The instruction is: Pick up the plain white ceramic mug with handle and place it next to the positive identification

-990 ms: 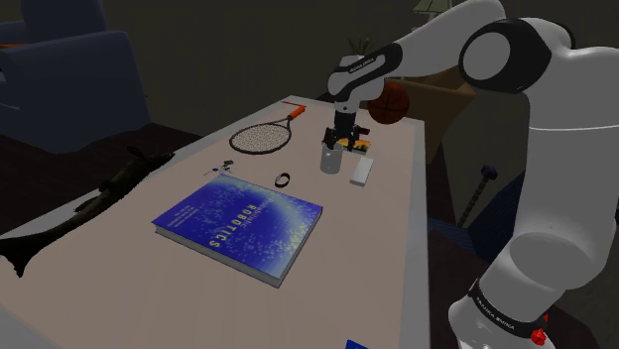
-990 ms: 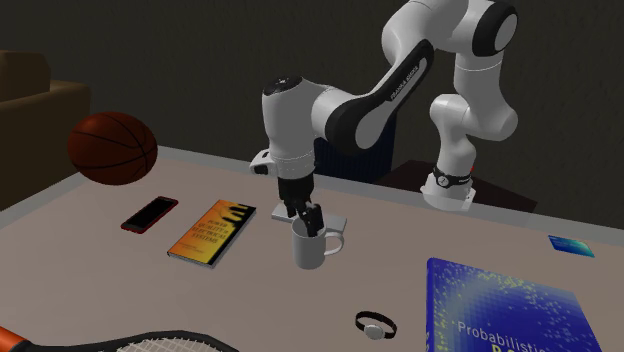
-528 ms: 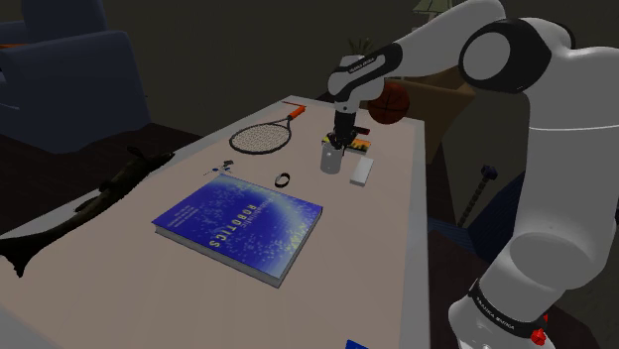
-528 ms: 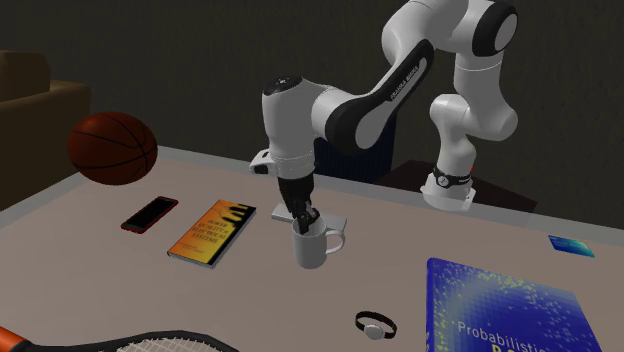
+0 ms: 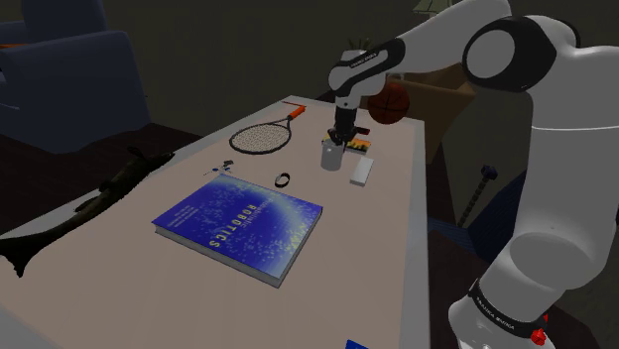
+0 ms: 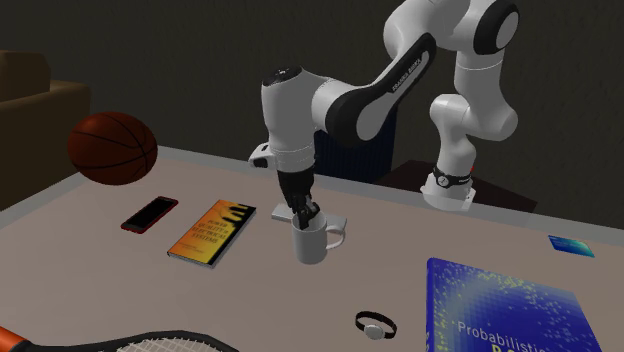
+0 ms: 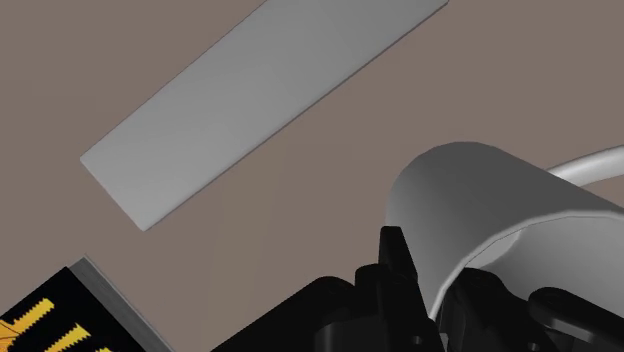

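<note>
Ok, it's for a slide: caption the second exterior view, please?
Black two-finger gripper clasps the rim of a plain white handled mug beside a flat orange-and-black book.

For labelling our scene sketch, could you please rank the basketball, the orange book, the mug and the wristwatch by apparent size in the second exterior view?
Largest to smallest:
1. basketball
2. orange book
3. mug
4. wristwatch
The wristwatch lies nearest the camera yet looks smallest, so its place is safe.

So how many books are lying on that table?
2. A large blue book lies at the second exterior view's lower right; a slim orange-and-black book lies left of the white mug in that view. Others may lie out of frame.
</note>
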You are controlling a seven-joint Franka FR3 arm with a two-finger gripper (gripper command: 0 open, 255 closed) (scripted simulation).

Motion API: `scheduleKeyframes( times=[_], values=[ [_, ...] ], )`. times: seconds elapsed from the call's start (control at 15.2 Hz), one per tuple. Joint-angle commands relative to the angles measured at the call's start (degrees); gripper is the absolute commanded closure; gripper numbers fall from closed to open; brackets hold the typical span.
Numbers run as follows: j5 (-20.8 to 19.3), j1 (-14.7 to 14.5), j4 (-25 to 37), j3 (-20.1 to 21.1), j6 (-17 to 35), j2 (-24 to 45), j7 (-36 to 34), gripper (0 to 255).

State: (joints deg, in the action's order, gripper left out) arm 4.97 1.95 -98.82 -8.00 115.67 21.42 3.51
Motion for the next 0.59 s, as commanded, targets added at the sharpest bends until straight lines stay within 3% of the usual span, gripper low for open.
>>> scheduleKeyframes(
  times=[0.0,0.53],
  values=[
    [-0.1,0.0,0.9,0.0,-1.4,-0.5,-0.2,255],
    [-0.5,-0.1,4.4,-0.2,-6.8,-2.4,-0.5,255]
  ],
)
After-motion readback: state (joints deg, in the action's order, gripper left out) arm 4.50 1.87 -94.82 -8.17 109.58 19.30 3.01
